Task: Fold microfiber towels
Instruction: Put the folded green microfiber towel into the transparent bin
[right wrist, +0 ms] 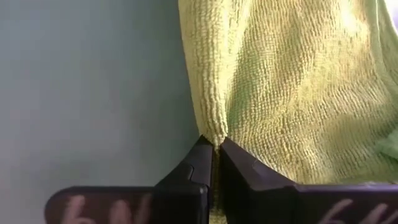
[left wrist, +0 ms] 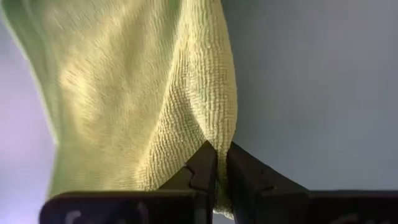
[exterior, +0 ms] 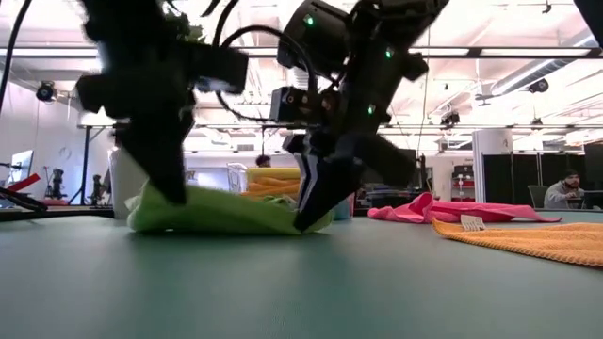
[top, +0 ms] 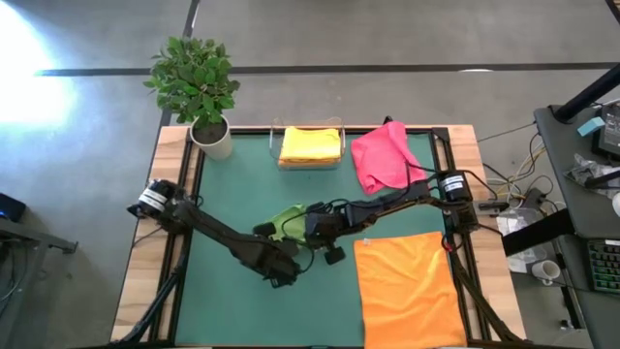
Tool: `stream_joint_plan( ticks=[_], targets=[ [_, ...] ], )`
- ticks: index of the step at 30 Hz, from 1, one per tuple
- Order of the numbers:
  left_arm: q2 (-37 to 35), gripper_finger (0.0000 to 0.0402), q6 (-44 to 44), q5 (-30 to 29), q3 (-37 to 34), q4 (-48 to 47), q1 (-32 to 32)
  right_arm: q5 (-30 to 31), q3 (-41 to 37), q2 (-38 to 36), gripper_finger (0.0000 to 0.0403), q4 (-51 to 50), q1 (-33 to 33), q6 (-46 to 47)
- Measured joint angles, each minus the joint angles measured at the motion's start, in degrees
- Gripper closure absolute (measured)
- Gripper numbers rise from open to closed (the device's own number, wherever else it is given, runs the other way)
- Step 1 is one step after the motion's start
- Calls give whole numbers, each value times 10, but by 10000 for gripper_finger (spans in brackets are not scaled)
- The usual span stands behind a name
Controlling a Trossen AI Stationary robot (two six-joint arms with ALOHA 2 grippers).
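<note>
At the middle of the green table (top: 223, 320), your two grippers meet over the green towel (top: 287, 222), which lies bunched on the mat. Your left gripper (left wrist: 222, 163) is clenched on one edge of that towel, the fuzzy cloth pinched between its fingertips. Your right gripper (right wrist: 215, 149) is clamped on another edge of it, the cloth fanning out beyond the tips. In the low view both grippers reach down to the table, one at each end of the green heap.

Your left arm stretches in from the table's left edge, your right arm from the right edge, passing just beyond the orange towel (top: 407, 288) spread flat at the near right. The pink towel (top: 381, 157) lies crumpled at the far right; the yellow towel (top: 310, 144) sits folded in the tray (top: 276, 145) beside the plant (top: 197, 82).

From above, the arms hide most of the green towel.
</note>
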Motion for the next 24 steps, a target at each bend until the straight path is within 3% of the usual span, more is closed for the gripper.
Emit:
stream_joint_plan(
  ticks=[10, 24],
  targets=[
    [-49, 387, 86, 16, 54, -19, 29, -1, 94, -57, 394, -203, 0, 67],
    [-79, 387, 242, -64, 179, -131, 99, 52, 143, -152, 394, -262, -22, 113]
  ],
)
